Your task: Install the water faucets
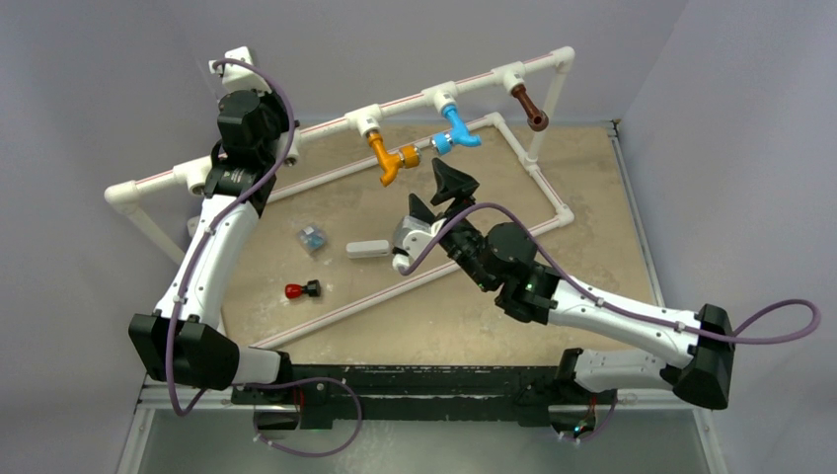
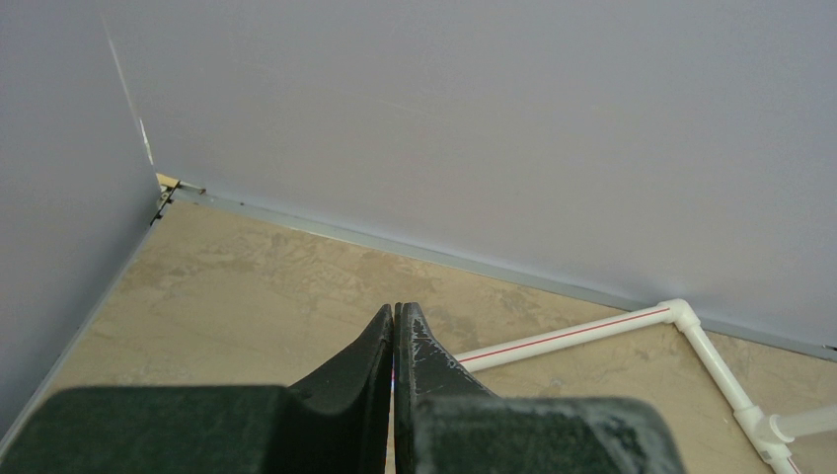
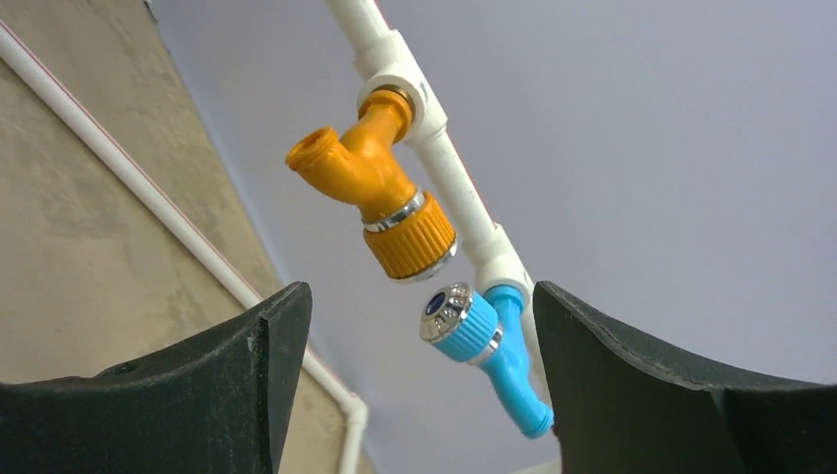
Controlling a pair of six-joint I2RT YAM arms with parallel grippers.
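Note:
Three water faucets hang from tees on the raised white pipe (image 1: pixel 474 81): an orange-yellow one (image 1: pixel 390 158), a light blue one (image 1: pixel 454 130) and a dark brown one (image 1: pixel 530 107). My right gripper (image 1: pixel 437 195) is open just in front of and below the orange and blue faucets, holding nothing. In the right wrist view its tips (image 3: pixel 419 375) frame the blue faucet (image 3: pixel 484 341), which lies beyond them, untouched, with the orange faucet (image 3: pixel 380 183) above. My left gripper (image 2: pixel 396 308) is shut on nothing, raised at the far left, facing the table's back corner.
The white pipe frame (image 1: pixel 533 173) stands on the tan table. A small red-capped part (image 1: pixel 301 290), a small clear-blue part (image 1: pixel 313 238) and a white piece (image 1: pixel 367 249) lie inside the frame near its left. Grey walls close in behind and on both sides.

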